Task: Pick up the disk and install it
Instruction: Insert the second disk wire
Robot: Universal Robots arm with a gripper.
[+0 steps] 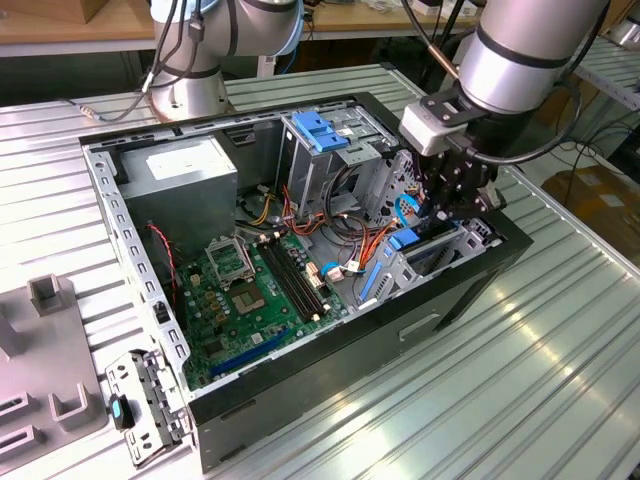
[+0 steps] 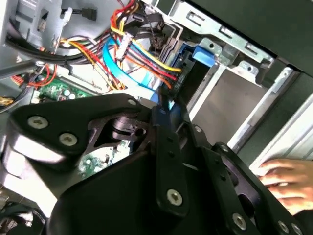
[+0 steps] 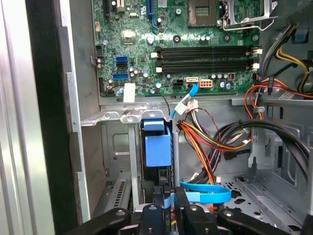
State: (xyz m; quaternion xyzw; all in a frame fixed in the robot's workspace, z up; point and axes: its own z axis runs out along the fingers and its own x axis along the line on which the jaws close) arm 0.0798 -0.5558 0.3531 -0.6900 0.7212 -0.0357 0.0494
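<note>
Gripper: the gripper (image 1: 452,195) hangs low inside the open computer case (image 1: 470,290), at its front corner, over the lower drive bay (image 3: 117,161).
Grip state: in the first wrist view the fingers (image 3: 182,208) look pressed together on a thin upright blue edge just beneath them; I judge this to be the carrier frame of the disk (image 3: 157,147), pinched by its top.
Disk position: directly below the gripper, standing on edge in the bay slot, its blue tab (image 3: 157,126) just ahead of the fingertips (the metal body and label are hidden, so how deep it sits cannot be told).
Why held so: probably the edge-on pinch lets the drive slide down between the bay's metal rails.
Nearby: red, yellow and orange cables (image 3: 208,139) lie just beside the gripper; the motherboard (image 3: 186,44) lies farther off.
Hand: one person's hand (image 2: 288,181) rests on the table outside the case wall, near the gripper.
Counts: two arms, one gripper, one disk, one case, one hand, two long black memory slots (image 3: 208,58).
</note>
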